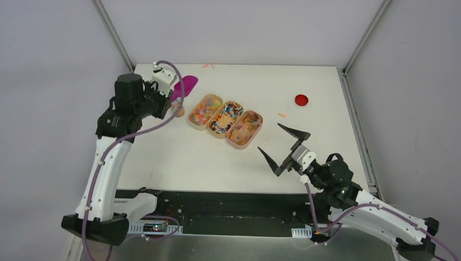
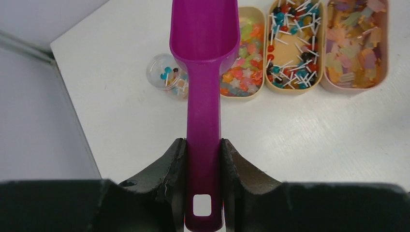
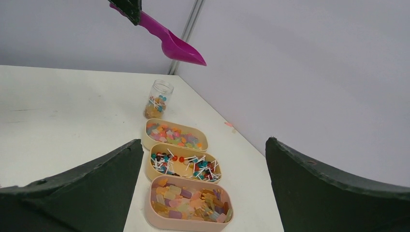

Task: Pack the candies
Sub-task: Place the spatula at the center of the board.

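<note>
The candies fill three oval trays in a row: bright mixed bits [image 1: 205,110] [image 2: 243,53], stick-mounted red, white and dark pieces [image 1: 225,118] [image 2: 292,46], and translucent gummies [image 1: 245,129] [image 3: 188,203]. A small clear jar [image 2: 167,75] [image 3: 157,99] left of the trays holds a few candies. My left gripper [image 1: 167,95] [image 2: 203,141] is shut on the handle of the magenta scoop [image 2: 205,34] [image 3: 174,43], which hangs in the air over the jar, tilted tip-down, with no candy showing in it. My right gripper [image 1: 269,137] [image 3: 204,141] stands wide open, facing the trays from the near right and holding nothing.
A flat red disc [image 1: 301,99] lies at the back right of the white table [image 1: 179,157]. Stray candy bits sit at the far edge [image 1: 207,66] and right of the trays [image 1: 281,115]. Grey walls close in the table's left, far and right sides.
</note>
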You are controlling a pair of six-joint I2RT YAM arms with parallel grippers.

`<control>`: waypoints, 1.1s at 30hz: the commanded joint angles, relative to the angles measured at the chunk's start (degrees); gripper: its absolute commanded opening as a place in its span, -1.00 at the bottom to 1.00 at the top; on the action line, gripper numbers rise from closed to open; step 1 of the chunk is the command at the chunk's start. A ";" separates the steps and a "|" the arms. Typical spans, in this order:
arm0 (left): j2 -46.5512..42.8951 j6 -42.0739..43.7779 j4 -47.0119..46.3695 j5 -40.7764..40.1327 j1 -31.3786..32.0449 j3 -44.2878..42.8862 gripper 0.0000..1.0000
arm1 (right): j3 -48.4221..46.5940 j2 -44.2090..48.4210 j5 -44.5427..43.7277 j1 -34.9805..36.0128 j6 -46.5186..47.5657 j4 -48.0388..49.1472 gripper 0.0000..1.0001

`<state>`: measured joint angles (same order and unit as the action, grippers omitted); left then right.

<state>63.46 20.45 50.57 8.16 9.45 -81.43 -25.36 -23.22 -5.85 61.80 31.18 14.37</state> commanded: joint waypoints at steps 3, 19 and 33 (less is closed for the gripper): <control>-12.81 6.30 -20.08 14.23 0.74 14.87 -1.00 | -0.04 -0.27 -3.76 0.25 -0.43 3.05 0.99; -21.08 -3.73 -33.63 31.61 0.74 27.77 -1.00 | -5.36 0.47 -2.65 0.32 -13.23 -4.68 0.99; -19.38 -20.17 -34.53 -20.11 0.74 24.32 -1.00 | -8.49 1.71 -18.73 0.32 -26.45 -13.17 1.00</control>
<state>43.94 6.20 19.94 8.27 9.80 -54.94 -31.38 -22.37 -19.25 61.80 8.99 3.64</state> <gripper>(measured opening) 0.262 0.996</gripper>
